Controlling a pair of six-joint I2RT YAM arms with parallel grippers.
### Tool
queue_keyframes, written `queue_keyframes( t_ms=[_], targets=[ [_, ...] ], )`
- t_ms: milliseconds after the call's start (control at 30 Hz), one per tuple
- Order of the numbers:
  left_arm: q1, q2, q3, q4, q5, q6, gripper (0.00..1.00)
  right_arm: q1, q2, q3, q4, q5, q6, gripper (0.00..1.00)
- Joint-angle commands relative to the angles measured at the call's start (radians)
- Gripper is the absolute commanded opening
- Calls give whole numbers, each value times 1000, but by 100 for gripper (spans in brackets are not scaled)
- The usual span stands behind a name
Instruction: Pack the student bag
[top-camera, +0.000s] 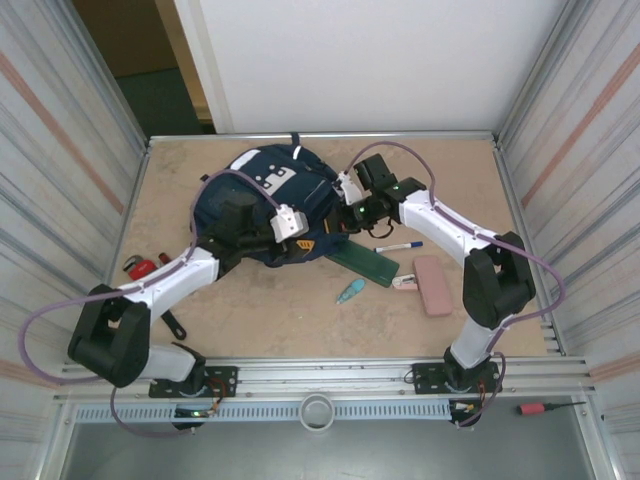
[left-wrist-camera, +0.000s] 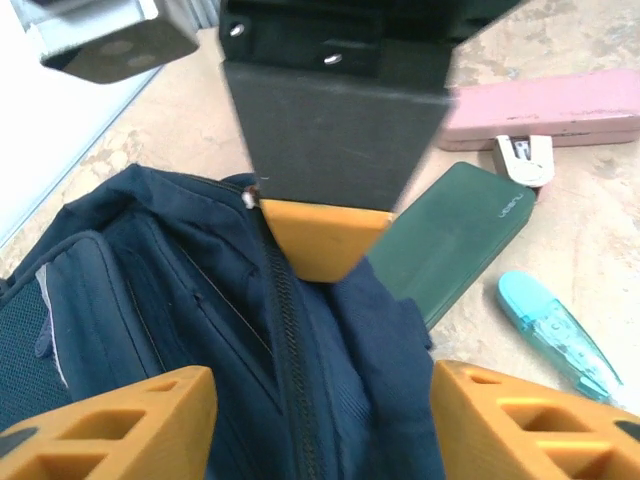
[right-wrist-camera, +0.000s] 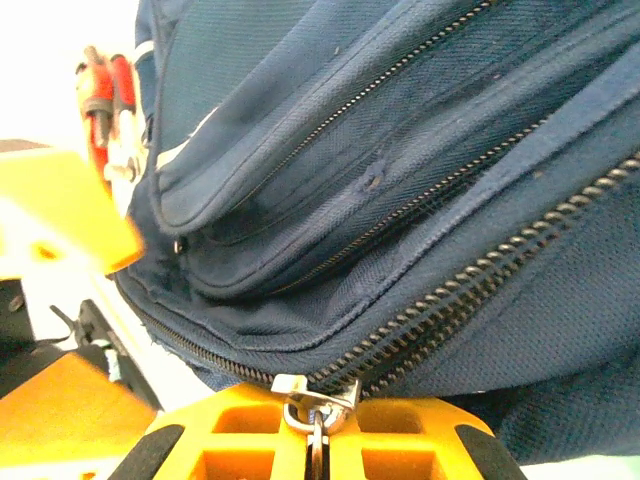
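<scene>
Orange latticed fingers (left-wrist-camera: 110, 425) of the left gripper (left-wrist-camera: 320, 430), left wrist view, bottom edge: spread apart. Student bag (left-wrist-camera: 180, 320) lies loose between them, its zip running down the gap. Navy woven cloth, rumpled folds. Right gripper (left-wrist-camera: 322, 245) meets the zip higher up. Smooth dark green pencil case (left-wrist-camera: 455, 235) just beside.

Right wrist view: fingers pressed together on the metal zip pull (right-wrist-camera: 318, 400). Bag directly above, coarse weave, three zip lines.

Top view: bag on the tan table (top-camera: 300, 310), toward the back, white patches on top.
</scene>
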Motion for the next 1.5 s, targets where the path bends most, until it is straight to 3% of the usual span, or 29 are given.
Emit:
queue_keyframes(
  t_ms=[0,200,400,500,567,700,800,900,1067,1167,1300,1400,1467],
  targets=[
    [2,45,50,-70,-28,25,47,24,-76,38,50,-68,26,0],
    [58,8,26,-54,54,-24,0,-31,-109,-19,41,-57,13,0],
    [210,-123,-139,220,264,-208,0,-165,-71,-60,8,-13,-18,0],
    [261,-152,-178,281,291,-245,0,-169,-55,-51,14,-10,-13,0],
    [268,-151,-175,262,251,-234,0,-143,-56,-39,32,-22,-10,0],
    [230,-147,-104,98,223,-181,42,-83,-61,2,34,-29,-10,0],
    [138,-160,-52,-38,123,-95,57,-51,-69,22,36,-35,0,0],
    [80,-135,0,-112,87,-66,63,-23,-79,38,41,-40,8,0],
    [36,-35,89,-206,74,-52,64,11,-101,53,51,-48,27,0],
    [15,15,142,-265,83,-35,56,29,-117,56,58,-59,40,0],
    [17,42,183,-325,106,-17,32,33,-134,46,63,-71,45,0],
    [48,32,189,-340,161,-13,5,13,-138,34,54,-74,33,0],
    [93,7,174,-322,233,-30,0,-22,-132,27,35,-86,15,0]
  ],
)
